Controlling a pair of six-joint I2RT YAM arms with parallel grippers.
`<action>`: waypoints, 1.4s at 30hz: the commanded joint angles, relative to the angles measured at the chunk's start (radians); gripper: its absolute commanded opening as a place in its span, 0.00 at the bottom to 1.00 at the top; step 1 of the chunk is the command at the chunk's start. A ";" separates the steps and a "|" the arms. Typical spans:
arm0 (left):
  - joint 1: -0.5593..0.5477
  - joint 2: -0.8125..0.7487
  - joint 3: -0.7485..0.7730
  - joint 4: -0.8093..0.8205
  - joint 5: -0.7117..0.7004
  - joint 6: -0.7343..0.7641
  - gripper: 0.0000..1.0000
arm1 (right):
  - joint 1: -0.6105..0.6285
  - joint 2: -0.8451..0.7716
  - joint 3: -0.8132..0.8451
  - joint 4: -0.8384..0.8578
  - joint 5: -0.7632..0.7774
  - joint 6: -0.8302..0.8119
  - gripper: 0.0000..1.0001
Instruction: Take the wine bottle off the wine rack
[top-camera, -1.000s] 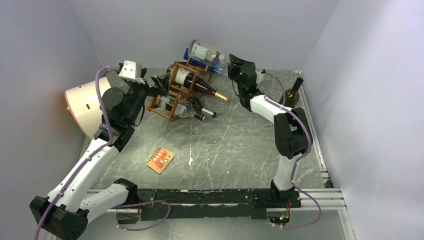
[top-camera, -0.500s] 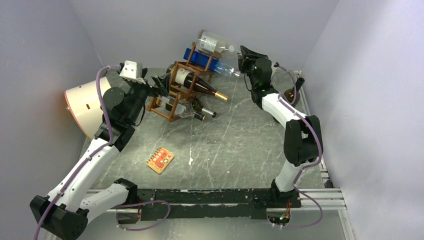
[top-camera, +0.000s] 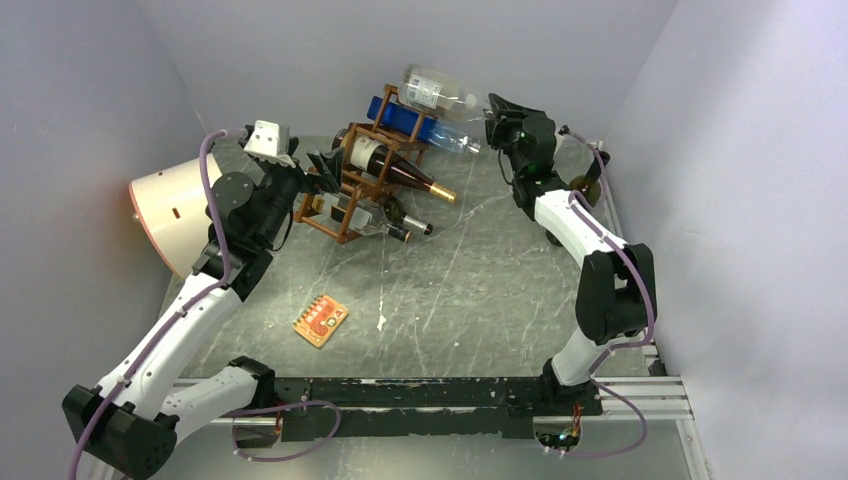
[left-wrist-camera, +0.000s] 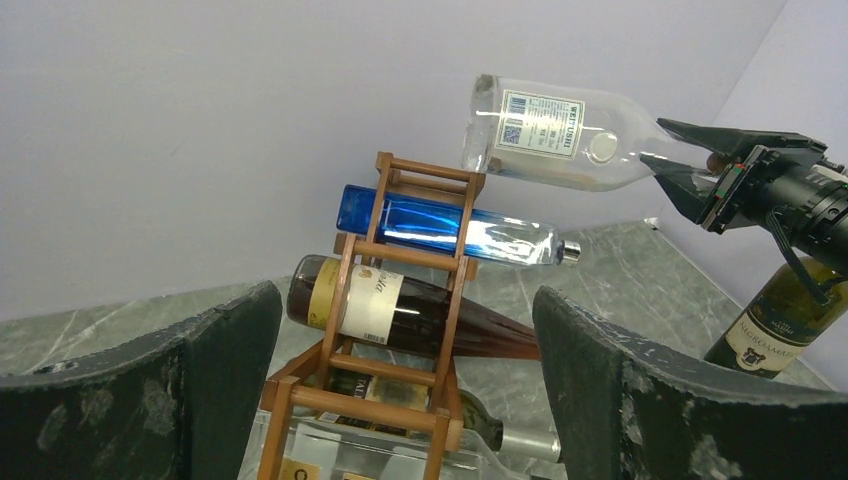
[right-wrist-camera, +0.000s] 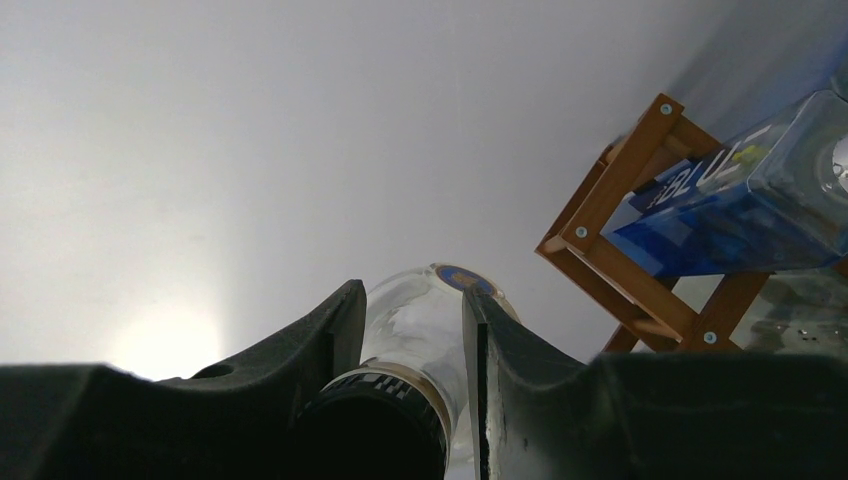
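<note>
The reddish-brown wine rack (top-camera: 362, 180) stands at the back middle of the table; it also shows in the left wrist view (left-wrist-camera: 400, 345) and the right wrist view (right-wrist-camera: 640, 230). My right gripper (top-camera: 493, 110) is shut on the neck of a clear glass wine bottle (top-camera: 435, 90) and holds it nearly level in the air, above and right of the rack top. The bottle shows in both wrist views (left-wrist-camera: 555, 130) (right-wrist-camera: 430, 320). My left gripper (top-camera: 320, 165) is open at the rack's left end, its jaws wide apart (left-wrist-camera: 407, 295).
A blue bottle (top-camera: 415, 122), a dark bottle with a gold cap (top-camera: 395, 168) and lower bottles (top-camera: 395, 225) lie in the rack. A green bottle (top-camera: 588, 185) stands by the right wall. A cream drum (top-camera: 170, 210) lies at left. An orange card (top-camera: 320, 320) lies on the table.
My right gripper has carried the clear bottle up and to the right, away from the rack top. The left arm has barely moved.
</note>
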 joint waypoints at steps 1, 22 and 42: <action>-0.008 0.011 0.021 0.011 0.028 -0.003 0.99 | 0.013 -0.075 0.037 0.274 -0.018 0.119 0.00; -0.009 0.000 0.027 0.007 0.048 -0.018 0.99 | 0.081 -0.137 0.057 0.228 0.019 0.071 0.00; -0.013 -0.042 0.020 0.011 0.022 -0.004 0.99 | 0.100 -0.409 -0.071 0.086 0.134 -0.015 0.00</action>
